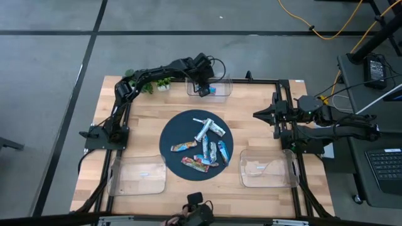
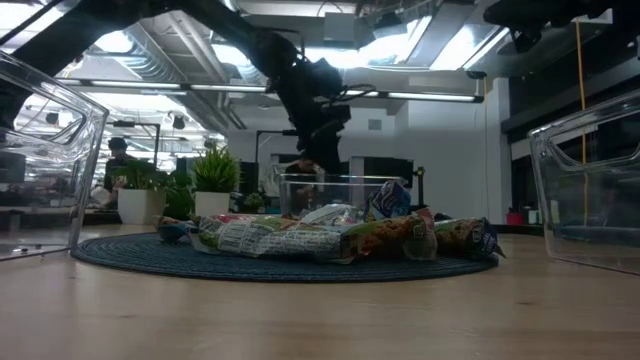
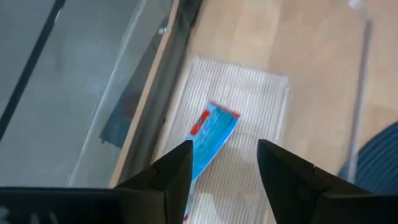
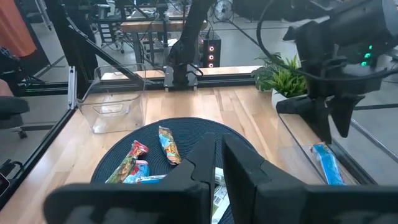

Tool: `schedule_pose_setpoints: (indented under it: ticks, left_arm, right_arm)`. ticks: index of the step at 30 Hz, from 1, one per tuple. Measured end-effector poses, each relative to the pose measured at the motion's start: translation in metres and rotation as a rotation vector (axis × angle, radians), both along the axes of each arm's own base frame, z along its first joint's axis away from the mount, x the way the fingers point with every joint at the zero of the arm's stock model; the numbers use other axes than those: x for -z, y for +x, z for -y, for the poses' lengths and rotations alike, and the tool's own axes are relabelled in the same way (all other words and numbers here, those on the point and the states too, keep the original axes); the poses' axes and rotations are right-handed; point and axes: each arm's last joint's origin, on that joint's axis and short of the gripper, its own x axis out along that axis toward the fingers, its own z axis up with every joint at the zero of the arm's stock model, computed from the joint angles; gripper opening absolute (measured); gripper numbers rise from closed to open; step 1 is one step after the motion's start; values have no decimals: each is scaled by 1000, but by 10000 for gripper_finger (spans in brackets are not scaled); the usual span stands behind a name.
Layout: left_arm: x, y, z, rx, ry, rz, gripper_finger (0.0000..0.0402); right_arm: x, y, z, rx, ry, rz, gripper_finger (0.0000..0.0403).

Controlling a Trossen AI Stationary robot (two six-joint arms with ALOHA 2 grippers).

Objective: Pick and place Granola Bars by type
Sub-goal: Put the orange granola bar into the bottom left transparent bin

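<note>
A blue granola bar (image 3: 211,134) lies flat on the floor of the clear far bin (image 1: 221,88). My left gripper (image 3: 224,158) hangs open above it and touches nothing; the right wrist view shows the gripper (image 4: 333,121) clear over the bar (image 4: 326,163). Several more granola bars (image 1: 204,147), in silver-white, blue and red-orange wrappers, lie loose on the round dark mat (image 1: 173,129) at mid-table. My right gripper (image 1: 257,115) waits shut at the table's right side, its fingers (image 4: 239,158) pointing toward the mat with nothing between them.
A clear bin (image 1: 137,174) stands at the near left with a small white strip in it, and another clear bin (image 1: 269,168) at the near right. A small potted plant (image 1: 157,83) sits at the far left beside the far bin. Bare wood surrounds the mat.
</note>
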Motion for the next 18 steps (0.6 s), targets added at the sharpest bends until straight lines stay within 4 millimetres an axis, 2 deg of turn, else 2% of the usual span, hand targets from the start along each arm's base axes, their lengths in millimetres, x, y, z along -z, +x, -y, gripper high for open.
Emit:
schedule_pose_setpoints:
  ticks: [8,13,15,18]
  left_arm:
    - [-24,3,12,30,-28,-36,162]
    - [-51,-10,25,91,-104,-73,151]
    - [-65,-17,34,115,-131,-55,146]
    - [-77,-26,52,170,-212,-36,140]
  right_arm:
    - [0,0,0,0,0,0,32]
    - [0,0,0,0,0,0,32]
    - [0,0,0,0,0,-1,32]
    - [0,0,0,0,0,-2,32]
